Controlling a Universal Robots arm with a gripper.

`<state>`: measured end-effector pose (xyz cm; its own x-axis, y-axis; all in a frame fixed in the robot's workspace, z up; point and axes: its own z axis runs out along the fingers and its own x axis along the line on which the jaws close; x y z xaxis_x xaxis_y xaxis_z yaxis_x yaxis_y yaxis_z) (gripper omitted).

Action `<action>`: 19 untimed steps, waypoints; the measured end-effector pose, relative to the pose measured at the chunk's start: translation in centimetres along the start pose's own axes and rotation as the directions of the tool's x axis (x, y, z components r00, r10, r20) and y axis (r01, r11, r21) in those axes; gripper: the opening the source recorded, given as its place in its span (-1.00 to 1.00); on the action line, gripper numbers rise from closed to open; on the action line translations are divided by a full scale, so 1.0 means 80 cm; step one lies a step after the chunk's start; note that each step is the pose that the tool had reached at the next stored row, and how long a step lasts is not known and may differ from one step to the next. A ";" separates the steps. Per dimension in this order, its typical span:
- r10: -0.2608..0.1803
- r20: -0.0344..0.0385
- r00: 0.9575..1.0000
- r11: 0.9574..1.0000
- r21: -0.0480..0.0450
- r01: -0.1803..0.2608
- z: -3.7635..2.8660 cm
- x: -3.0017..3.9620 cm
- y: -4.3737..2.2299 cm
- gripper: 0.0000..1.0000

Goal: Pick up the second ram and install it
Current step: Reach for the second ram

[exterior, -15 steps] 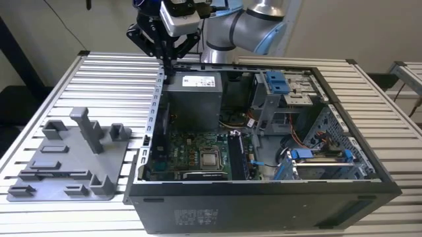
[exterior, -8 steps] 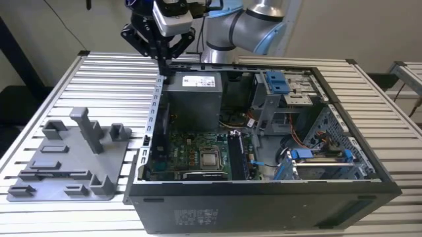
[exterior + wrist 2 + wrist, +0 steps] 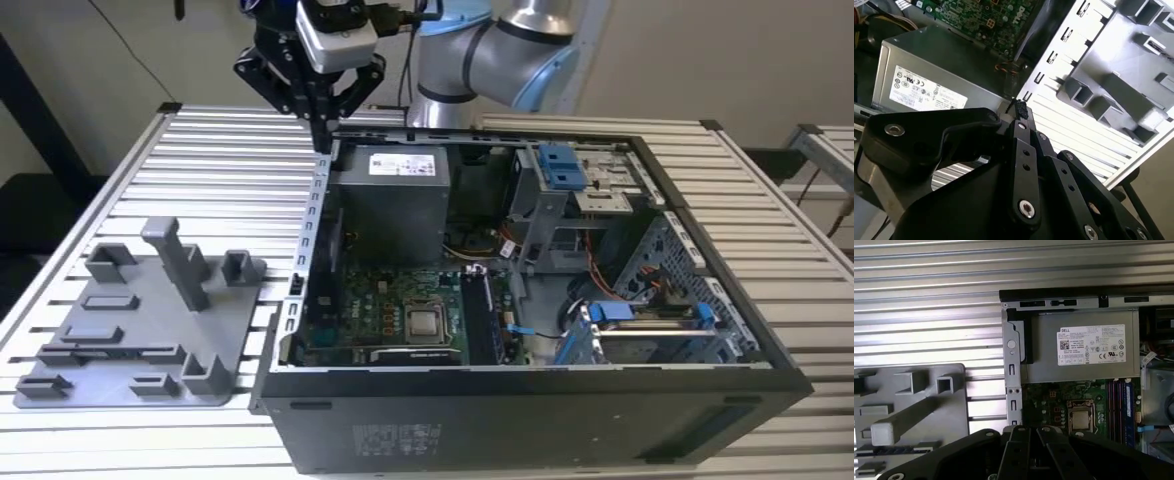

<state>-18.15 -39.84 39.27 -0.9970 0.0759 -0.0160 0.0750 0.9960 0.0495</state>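
My gripper [image 3: 323, 135] hangs above the back left corner of the open computer case [image 3: 534, 400], its fingers pressed together with nothing between them. In both wrist views the black fingers [image 3: 1021, 150] [image 3: 1029, 440] meet at one tip. A thin dark stick that looks like the second ram [image 3: 899, 449] lies flat in a slot of the grey fixture plate [image 3: 914, 410]. In the exterior view it is a dark strip [image 3: 118, 352] on that plate [image 3: 134, 330], far from the gripper. The motherboard's memory slots [image 3: 1119, 407] [image 3: 483, 310] lie beside the processor.
The grey power supply [image 3: 390, 200] [image 3: 924, 90] sits in the case just below the gripper. Upright posts [image 3: 180, 262] rise from the fixture plate. Blue drive brackets [image 3: 567, 165] and cables crowd the case at the exterior view's right. A slatted metal table [image 3: 214, 170] lies underneath.
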 end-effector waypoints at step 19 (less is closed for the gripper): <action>0.004 -0.005 1.000 1.000 -0.003 -0.004 -0.0006 0.0491 -0.0037 -0.79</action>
<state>-22.09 -39.83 39.24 -0.9968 0.0794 -0.0111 0.0787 0.9955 0.0522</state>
